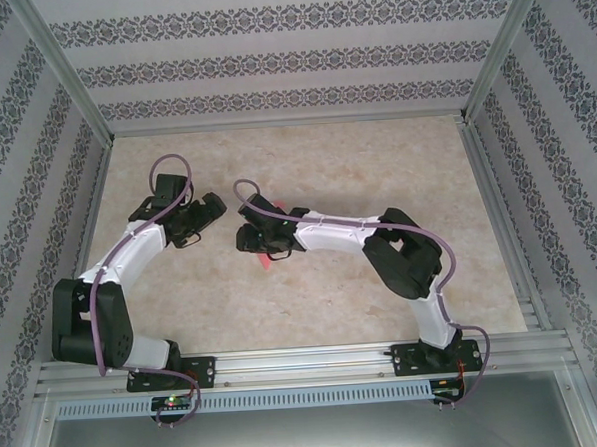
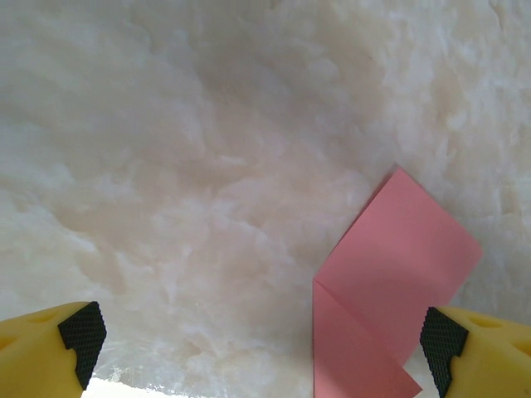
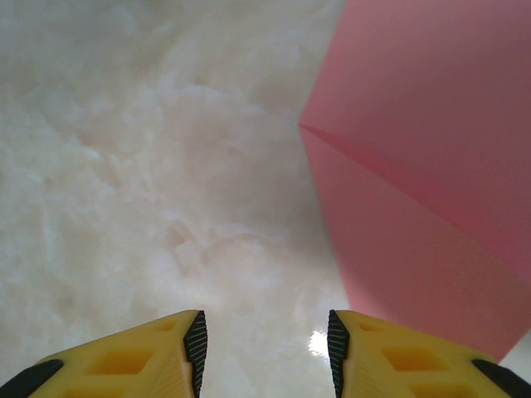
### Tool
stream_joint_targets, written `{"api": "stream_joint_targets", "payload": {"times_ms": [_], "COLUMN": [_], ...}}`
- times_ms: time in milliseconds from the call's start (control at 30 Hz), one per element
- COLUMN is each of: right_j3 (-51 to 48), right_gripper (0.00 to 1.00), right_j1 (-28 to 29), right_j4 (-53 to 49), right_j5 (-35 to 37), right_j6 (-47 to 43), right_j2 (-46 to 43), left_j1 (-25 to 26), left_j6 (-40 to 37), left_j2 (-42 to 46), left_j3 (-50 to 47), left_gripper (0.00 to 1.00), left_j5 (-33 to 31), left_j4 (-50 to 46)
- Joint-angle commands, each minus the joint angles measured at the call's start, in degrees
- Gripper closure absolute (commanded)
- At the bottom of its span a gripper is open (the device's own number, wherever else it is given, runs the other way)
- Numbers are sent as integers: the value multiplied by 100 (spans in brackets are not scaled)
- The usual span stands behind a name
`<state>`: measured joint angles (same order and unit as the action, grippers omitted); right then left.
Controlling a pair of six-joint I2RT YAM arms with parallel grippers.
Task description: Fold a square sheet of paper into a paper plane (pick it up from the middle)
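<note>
The pink-red square sheet of paper (image 2: 390, 282) lies flat on the marble table with a diagonal crease and one flap folded over. In the top view only small red bits of the paper (image 1: 268, 260) peek out from under the right wrist. My left gripper (image 2: 261, 344) is wide open just left of the sheet, its right fingertip (image 2: 440, 352) beside the paper's edge. My right gripper (image 3: 265, 348) hovers over bare table with a clear gap between its fingers, and the paper (image 3: 423, 182) lies to its right. Both grippers (image 1: 210, 210) (image 1: 247, 231) face each other mid-table. A paper plane is out of view.
The pale marble tabletop (image 1: 375, 159) is fenced by aluminium rails and patterned walls (image 1: 270, 60) on three sides. The arm bases (image 1: 166, 376) (image 1: 436, 356) are bolted at the near edge.
</note>
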<state>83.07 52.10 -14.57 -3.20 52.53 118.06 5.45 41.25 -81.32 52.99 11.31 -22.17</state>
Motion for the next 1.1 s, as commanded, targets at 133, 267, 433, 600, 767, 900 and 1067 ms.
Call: {"api": "stream_joint_targets", "payload": {"times_ms": [133, 267, 433, 600, 767, 900, 1067], "right_j3": [415, -11, -823, -1634, -1731, -2032, -2609], "right_gripper": [55, 54, 52, 51, 50, 50, 51], "right_j1": [-140, -302, -546, -995, -1170, -1212, -1185], "right_j4": [-996, -926, -1063, -1310, -953, -175, 628], "right_j5": [135, -153, -605, -1169, -1323, -960, -529], "right_j6": [-475, -1113, -2931, -4302, -3935, -2607, -1209], "right_j2": [428, 231, -230, -947, -1658, -2083, -2323], "left_j1": [-71, -71, -74, -71, -67, -19, 151], "left_j6": [109, -10, -138, -215, -132, -56, 57], "left_j2": [10, -68, -97, -134, -212, -219, -262], "left_j3": [-119, -68, -69, -104, -192, -234, -302], "left_gripper": [0, 0, 0, 0, 0, 0, 0], "left_j5": [172, 268, 451, 796, 1315, 1660, 1987], "left_j4": [372, 336, 362, 471, 697, 814, 819]}}
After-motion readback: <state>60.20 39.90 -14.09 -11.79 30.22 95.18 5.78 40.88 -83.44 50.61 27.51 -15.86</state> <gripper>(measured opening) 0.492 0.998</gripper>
